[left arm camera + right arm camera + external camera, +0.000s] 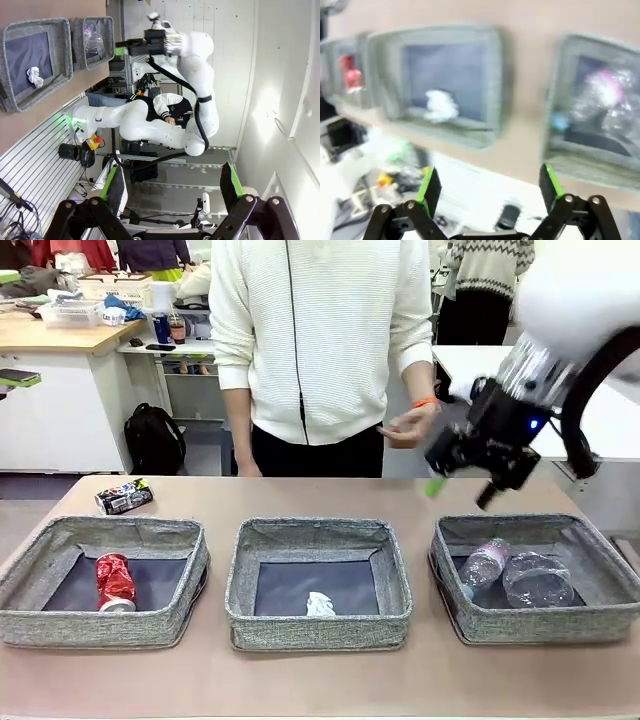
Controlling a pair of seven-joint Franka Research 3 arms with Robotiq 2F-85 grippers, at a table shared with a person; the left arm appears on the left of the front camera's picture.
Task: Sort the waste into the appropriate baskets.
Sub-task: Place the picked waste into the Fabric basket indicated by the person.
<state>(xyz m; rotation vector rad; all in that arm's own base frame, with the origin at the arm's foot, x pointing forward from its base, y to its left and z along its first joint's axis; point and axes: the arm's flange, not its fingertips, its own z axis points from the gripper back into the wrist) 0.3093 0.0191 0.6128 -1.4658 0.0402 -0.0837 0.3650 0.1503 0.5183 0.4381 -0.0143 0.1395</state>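
Three grey woven baskets sit in a row. The left basket (100, 628) holds a red can (115, 582). A crumpled paper ball (319, 604) lies in the middle basket (318, 632). Inside the right basket (545, 625) lie a small bottle with a pinkish label (483, 565) and a crushed clear bottle (540, 580). A dark multicoloured can (124, 497) lies on the table behind the left basket. My right gripper (460, 490) hangs open and empty above the right basket's far left corner; its blurred wrist view has the paper ball (440, 105) and bottles (605, 100) below. My left gripper (172, 175) is open, empty, away from the table.
A person in a white jacket stands at the far side, one hand (410, 425) raised near my right gripper. The wooden table (320, 680) has bare strips in front of and behind the baskets. Desks and clutter fill the room behind.
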